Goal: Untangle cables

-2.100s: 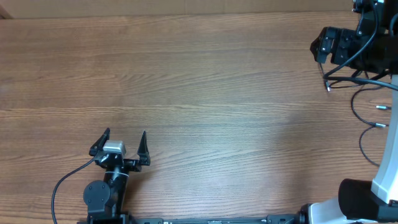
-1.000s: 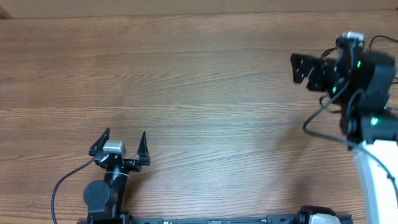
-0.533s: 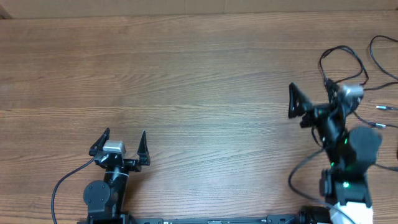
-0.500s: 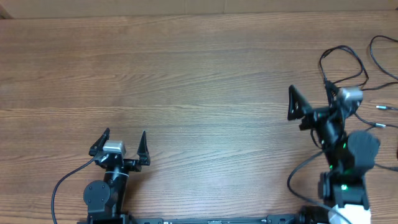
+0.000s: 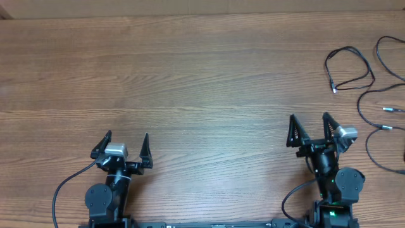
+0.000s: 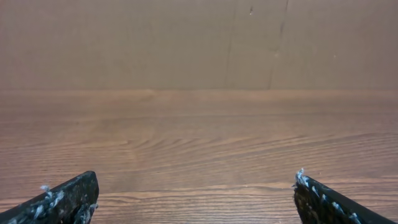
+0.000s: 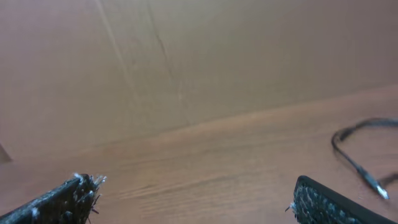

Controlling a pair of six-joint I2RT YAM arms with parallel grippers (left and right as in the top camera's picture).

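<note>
Several thin black cables lie spread apart at the table's far right. One cable [image 5: 350, 66] forms a loop with a silver tip. Two others [image 5: 367, 117] curve below it, one silver plug [image 5: 387, 109] pointing left, the other right. In the right wrist view a cable [image 7: 357, 146] shows at the right edge. My right gripper [image 5: 309, 121] [image 7: 193, 193] stands open near the front edge, left of the cables, nothing between its fingers. At front left my left gripper [image 5: 125, 138] [image 6: 196, 190] is open and empty too.
The wooden table [image 5: 202, 82] runs wide between the two arms. A brown cardboard wall [image 6: 199, 43] stands along its far edge. Each arm's own thicker black wire [image 5: 63, 190] trails near its base.
My right arm has swung back from the far right down to the front edge, uncovering the cables lying separately. The left arm has stayed still.
</note>
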